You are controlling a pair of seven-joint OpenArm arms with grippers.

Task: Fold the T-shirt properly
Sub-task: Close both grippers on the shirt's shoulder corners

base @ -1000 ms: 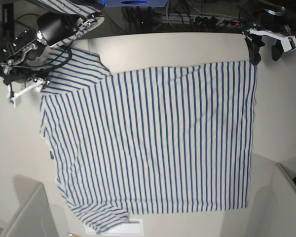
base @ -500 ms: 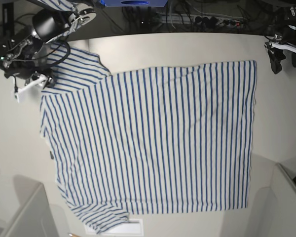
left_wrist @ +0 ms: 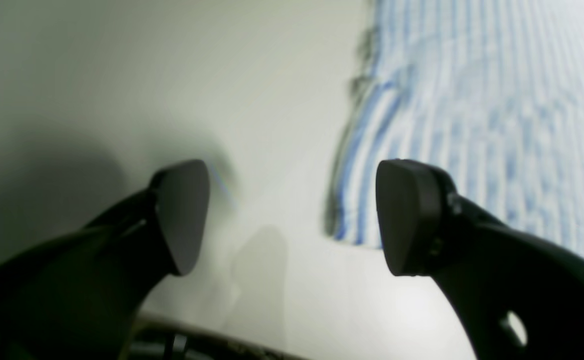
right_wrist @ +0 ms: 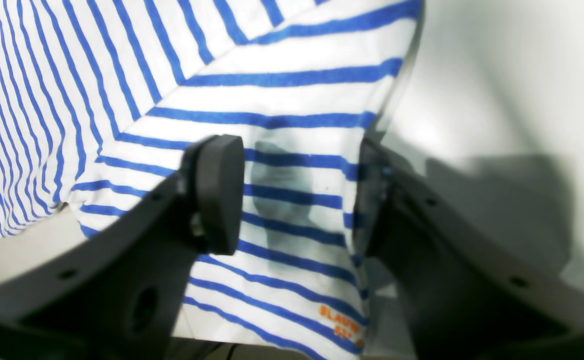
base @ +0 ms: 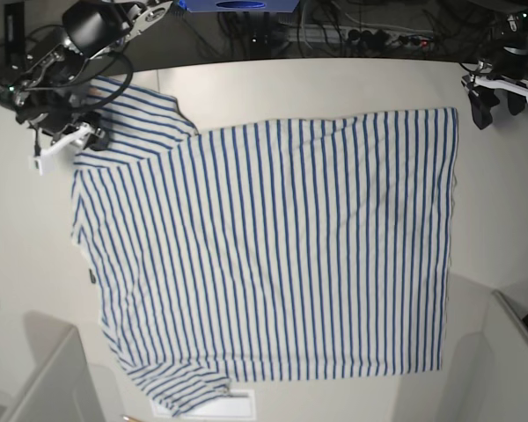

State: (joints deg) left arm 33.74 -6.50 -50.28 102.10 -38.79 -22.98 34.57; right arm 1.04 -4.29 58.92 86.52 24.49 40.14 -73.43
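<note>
T-shirt (right_wrist: 292, 165) sleeve — between right jaws

Both arms are mostly black. The right gripper (right_wrist: 302, 200) has two thick dark grey fingers (right_wrist: 216, 195) with flat, rounded-edged pads, and small round screw holes dot their moulded bodies. In the base view its wrist is a bulky black housing wrapped in looping black cables, with a white bracket jutting from the side. The left gripper (left_wrist: 292, 220) carries matching matte dark fingers (left_wrist: 407, 215), teardrop-shaped at the tips, one with an oval cut-out lower down. From the base view that gripper shows black fingers under a white mount
</note>
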